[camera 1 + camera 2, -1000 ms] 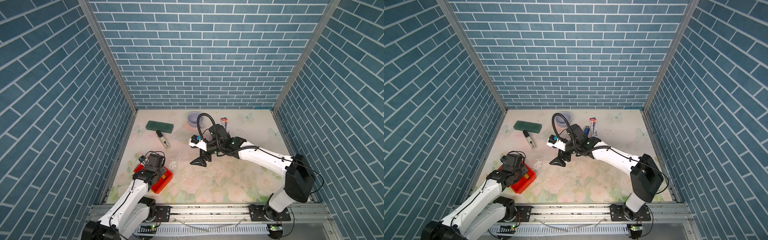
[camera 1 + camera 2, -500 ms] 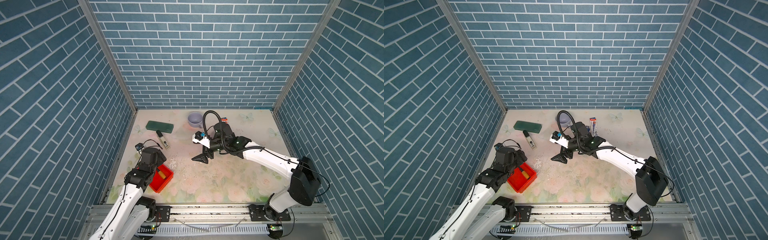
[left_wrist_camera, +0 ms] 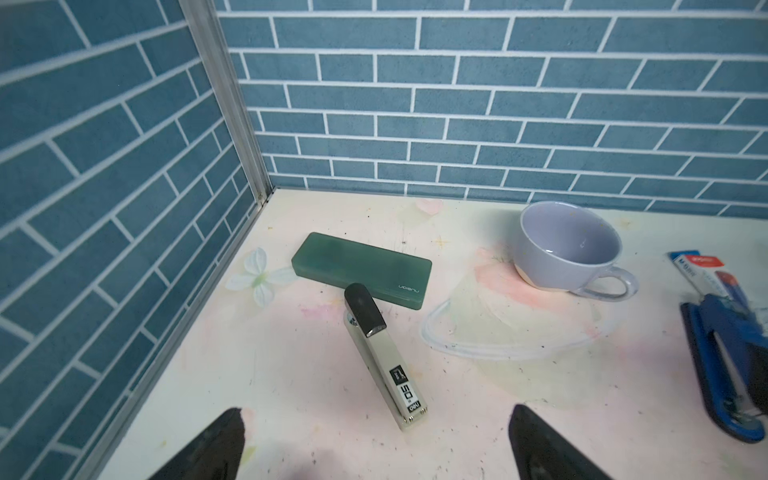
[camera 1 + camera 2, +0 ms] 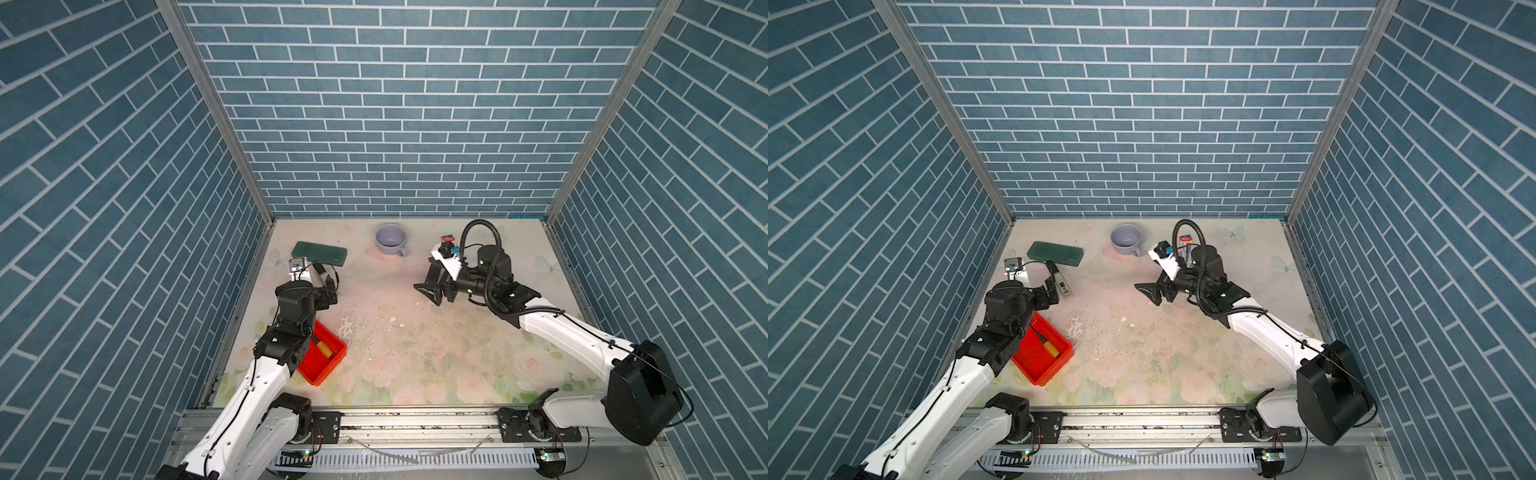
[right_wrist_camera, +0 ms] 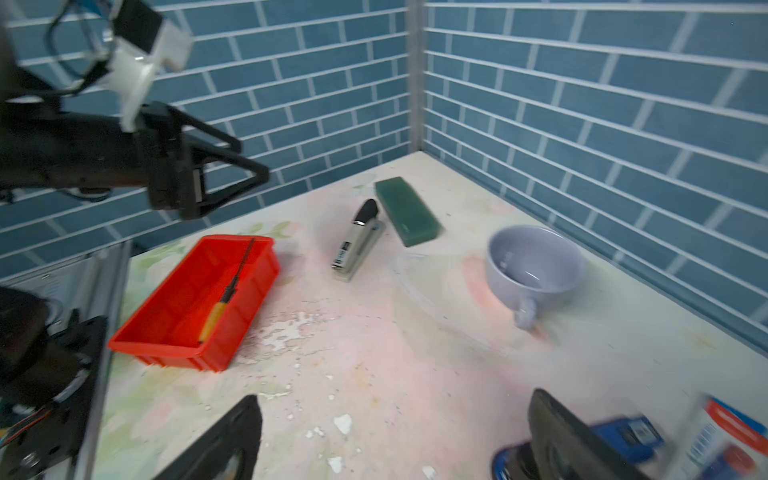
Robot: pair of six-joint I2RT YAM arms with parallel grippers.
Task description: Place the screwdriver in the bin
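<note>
the screwdriver [image 5: 227, 291] lay inside the bin [image 5: 166, 320], flat on the red floor. its yellow handle pointed toward one corner and its thin black shaft ran to the opposite wall, where the tip seemed to reach the rim. in a top view it showed the same way, within the low walls of the bin [image 4: 1034, 361], which sat on the counter [image 4: 1142, 353] close by the left arm.

the left fingers [image 3: 216, 449] stood spread wide with nothing between them. they were raised above the counter beyond the bin and apart from it, pointing toward the grey stapler [image 3: 384, 361] and the green case [image 3: 361, 266]. the right fingers [image 5: 228, 440] were spread just as wide and were empty too. they hung over the middle of the counter, well apart from the bin, with the lavender cup [image 5: 540, 291] farther back.

judged from this, the task's one real step was done: the tool was in the container and neither arm had hold of it. nothing was left to carry. at most the arms could draw clear to a rest pose. whether the shaft tip rested on the rim or lay wholly inside, the pictures did not settle.
</note>
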